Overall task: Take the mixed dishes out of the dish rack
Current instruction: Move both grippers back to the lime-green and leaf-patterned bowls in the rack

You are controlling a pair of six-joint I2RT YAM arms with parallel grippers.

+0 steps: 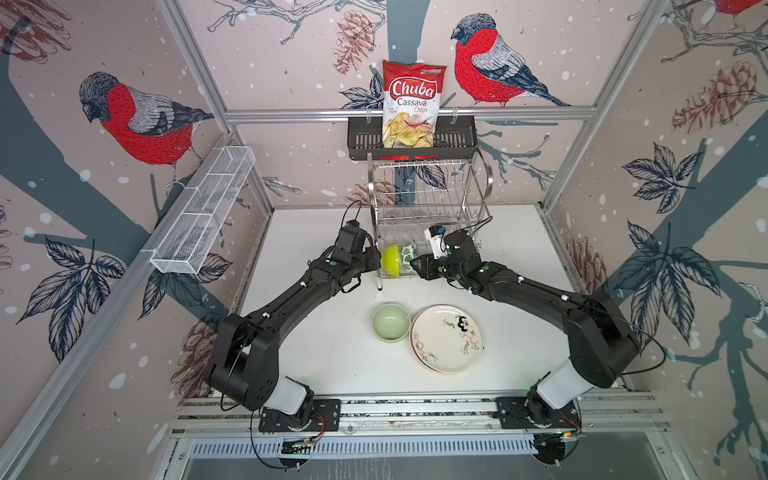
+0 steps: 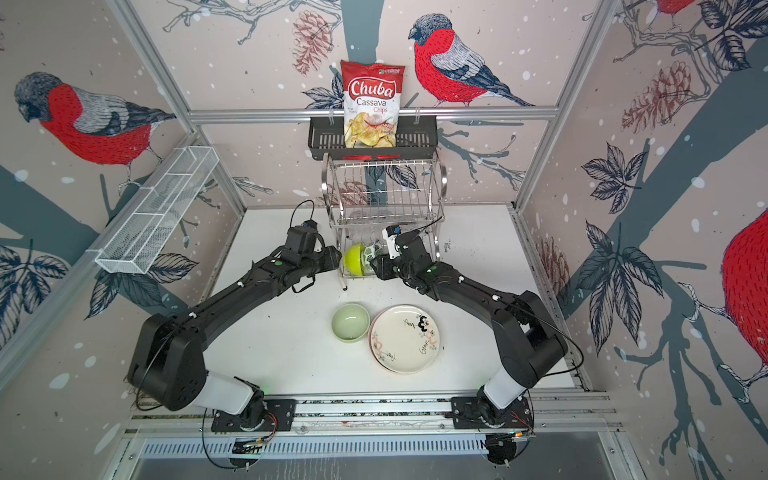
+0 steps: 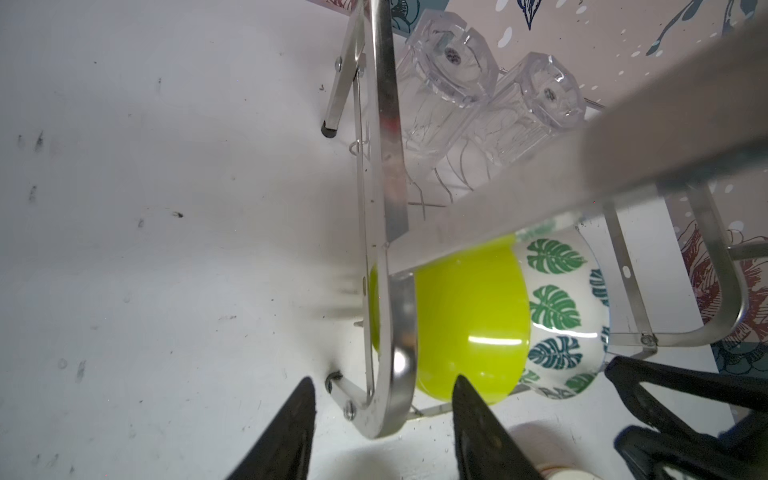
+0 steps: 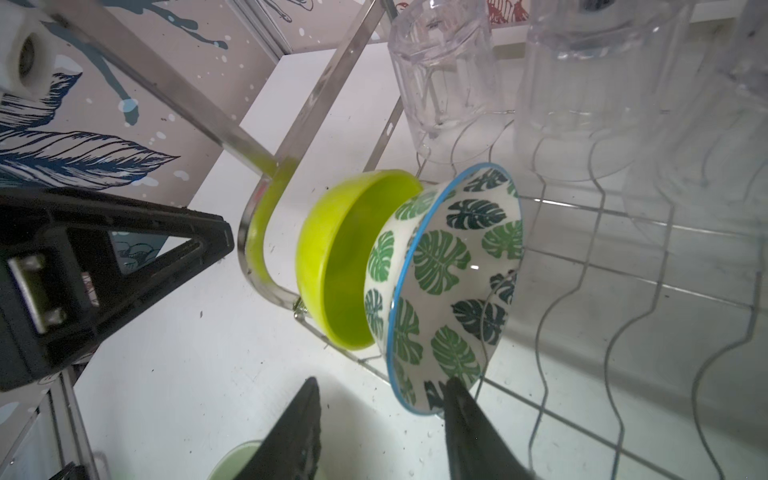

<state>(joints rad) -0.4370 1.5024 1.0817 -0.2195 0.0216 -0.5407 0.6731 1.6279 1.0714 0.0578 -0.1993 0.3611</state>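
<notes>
Already the pale bowl [image 1: 390, 322] and plate [image 1: 446, 338] lie on the desk [image 1: 311, 332]; lime bowl [image 1: 390, 259], leaf bowl [image 1: 409, 252], tumblers [image 3: 449, 83] remain in the rack [image 3: 384, 124]; left pincer [image 3: 382, 379], right pincer [image 4: 382, 380] half-open, empty.

Soft, even light is filling the cell, and the arms are casting faint shadows on the white table [image 1: 316, 332]. Glare is streaking the lime bowl [image 3: 469, 316]. A near bar of the dish rack [image 3: 582, 166] is blurring in the left wrist view.
</notes>
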